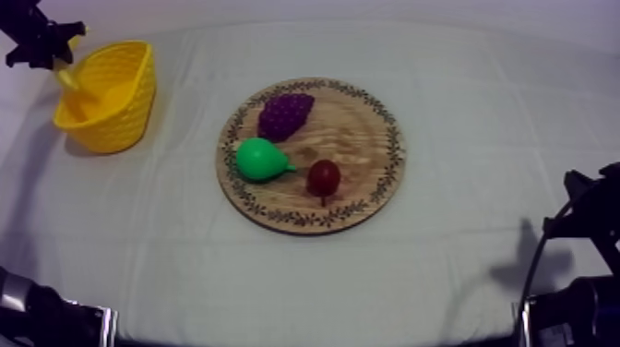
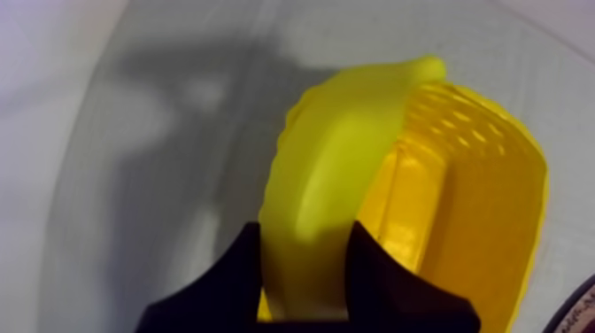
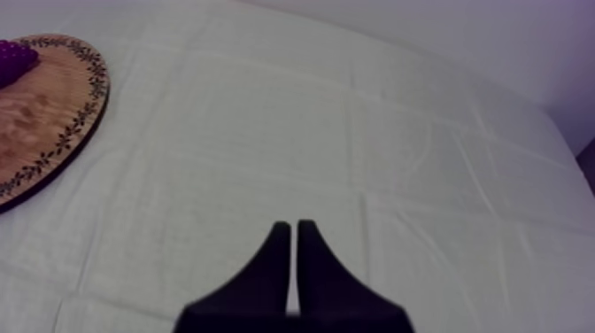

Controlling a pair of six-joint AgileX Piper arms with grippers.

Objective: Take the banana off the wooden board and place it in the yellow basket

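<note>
The left gripper (image 2: 305, 232) is clamped on the banana (image 2: 345, 151). Its 2 black fingers press the fruit's flanks near 1 end, and the rest of the curved body runs out past the fingertips to a blunt stub. Just beyond and beneath those jaws opens the yellow basket (image 2: 478, 204), so the banana hangs over its mouth, off the wooden board (image 1: 369, 138) and not yet resting inside. The grip across the narrow width looks chosen so that the long arc points away from the jaws and can drop clear once they part. I judge the carry nearly done, with only lowering and release to come. The banana is smooth, matte, pale-yellow plastic. The basket is a deeper yellow, its walls pierced by rows of small slots below a flared rim, which the far tip could catch on. The right gripper (image 3: 294, 228) has its fingers pressed together in a narrow wedge on nothing, over the creased grey-white cloth (image 3: 372, 133), with the board's edge well off to 1 side of the jaws; it seems parked out of the way. On the round, wood-grained board with its leafy patterned rim sit a knobbly purple bunch of grapes (image 1: 284, 113), a glossy green pear (image 1: 260, 159) and a small red fruit (image 1: 323, 175), all far from both sets of jaws.
</note>
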